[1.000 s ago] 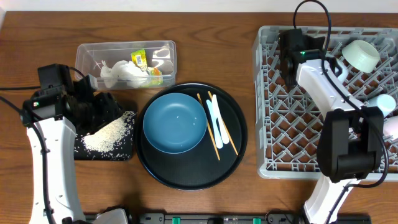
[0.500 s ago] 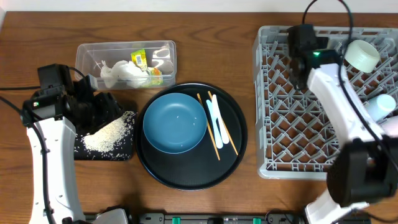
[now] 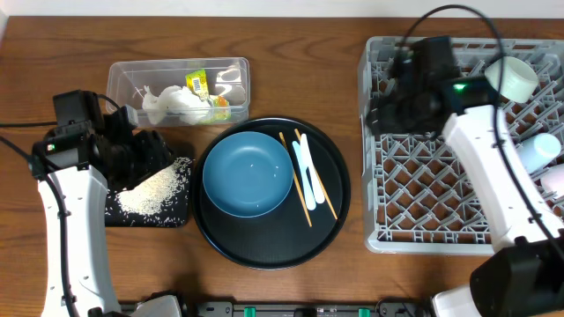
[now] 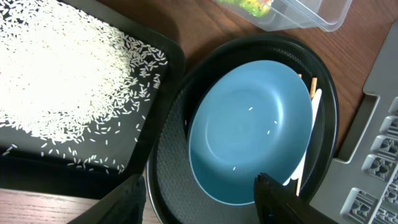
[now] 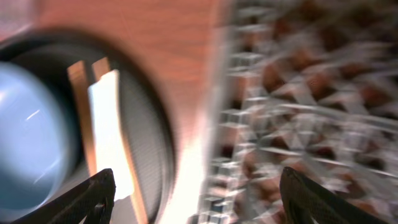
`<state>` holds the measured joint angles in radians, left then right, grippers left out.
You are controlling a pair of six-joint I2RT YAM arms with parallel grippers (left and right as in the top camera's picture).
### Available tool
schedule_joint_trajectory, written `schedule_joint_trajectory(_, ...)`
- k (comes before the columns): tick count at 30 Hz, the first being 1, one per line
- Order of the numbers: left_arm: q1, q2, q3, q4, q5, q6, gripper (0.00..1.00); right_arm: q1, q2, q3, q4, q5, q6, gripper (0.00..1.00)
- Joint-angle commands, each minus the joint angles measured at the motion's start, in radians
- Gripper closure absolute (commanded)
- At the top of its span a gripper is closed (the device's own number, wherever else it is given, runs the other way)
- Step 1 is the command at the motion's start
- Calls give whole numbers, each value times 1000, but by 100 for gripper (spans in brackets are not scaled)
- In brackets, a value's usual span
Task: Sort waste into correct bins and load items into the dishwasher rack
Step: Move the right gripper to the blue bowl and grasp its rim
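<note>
Large blue bowl [image 3: 248,173] sits on round black tray [image 3: 264,245], mid counter [image 3: 53,35]; white spoon [image 3: 306,167], wooden chopsticks [image 3: 325,195] at its 3 o'clock. Both right fingers [image 5: 93,199] and left fingers [image 4: 127,199] wide, empty. Loading step; next likely: right arm drops onto spoon.

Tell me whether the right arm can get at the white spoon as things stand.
Probably yes. The right gripper hangs over the left edge of the dishwasher rack, jaws open and empty, and the white spoon lies uncovered on the round black tray. The chopsticks close on both sides could crowd the grasp.
</note>
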<state>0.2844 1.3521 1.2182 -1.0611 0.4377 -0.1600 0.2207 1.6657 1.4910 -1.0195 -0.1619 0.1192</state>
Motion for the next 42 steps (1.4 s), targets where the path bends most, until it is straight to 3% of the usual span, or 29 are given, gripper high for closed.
schedule_joint_trajectory(1, 0, -5, 5, 0, -9, 4, 42, 93, 24, -3, -2, -126, -35, 20)
schedule_joint_trajectory(14, 0, -5, 5, 0, -9, 4, 43, 382, 224, -3, 130, -23, 130, 22)
schedule_joint_trajectory(18, 0, -5, 5, 0, -9, 4, 42, 425, 290, -3, 173, 35, 185, 28)
schedule_joint_trajectory(24, 0, -5, 5, 0, -9, 4, 43, 468, 377, -3, 224, 35, 223, 42)
schedule_joint_trajectory(29, 0, -5, 5, 0, -9, 4, 42, 492, 413, -3, 251, 35, 236, 67)
schedule_joint_trajectory(33, 0, -5, 5, 0, -9, 4, 43, 498, 418, -3, 275, 35, 236, 75)
schedule_joint_trajectory(37, 0, -5, 5, 0, -9, 4, 43, 499, 418, -3, 277, 60, 265, 97)
schedule_joint_trajectory(42, 0, -5, 5, 0, -9, 4, 43, 499, 418, -3, 276, 92, 285, 99)
